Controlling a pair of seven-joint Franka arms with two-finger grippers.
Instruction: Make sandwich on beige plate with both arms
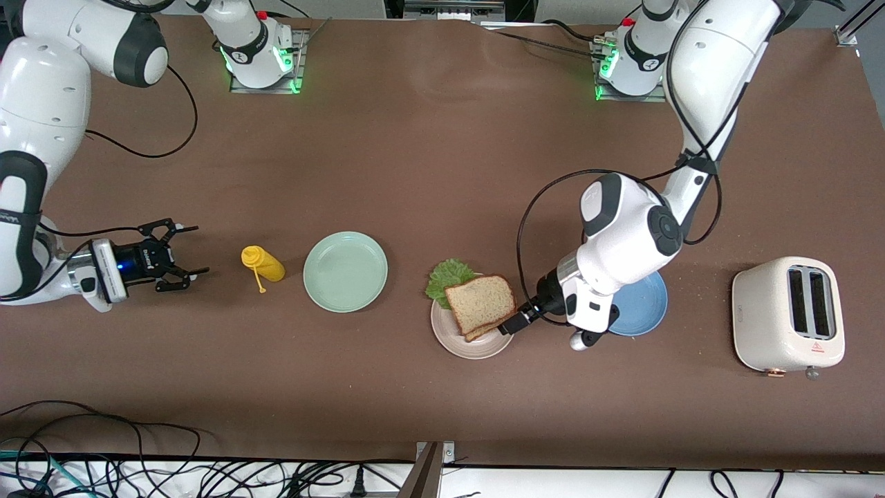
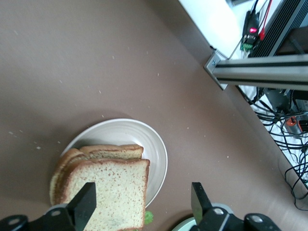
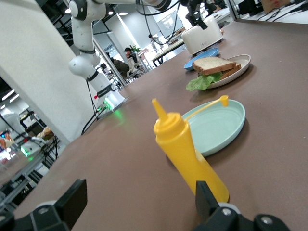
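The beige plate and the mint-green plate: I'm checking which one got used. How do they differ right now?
The beige plate is off-white; the mint-green plate is pale green. The beige plate carries the sandwich, its lettuce hanging over the rim, while the mint-green plate carries nothing. The beige plate lies nearer the front camera, with the open left hand at its edge; the mint-green plate lies beside the yellow bottle. Both are round, rimmed and alike in size.

Blue plate (image 1: 646, 308) partly hidden under the left arm's wrist. Lettuce (image 1: 448, 278) largely covered by the top bread slice (image 1: 480, 301); lower slice shows only an edge. Left gripper (image 2: 143, 202) fingers cut off by the left wrist view's edge.
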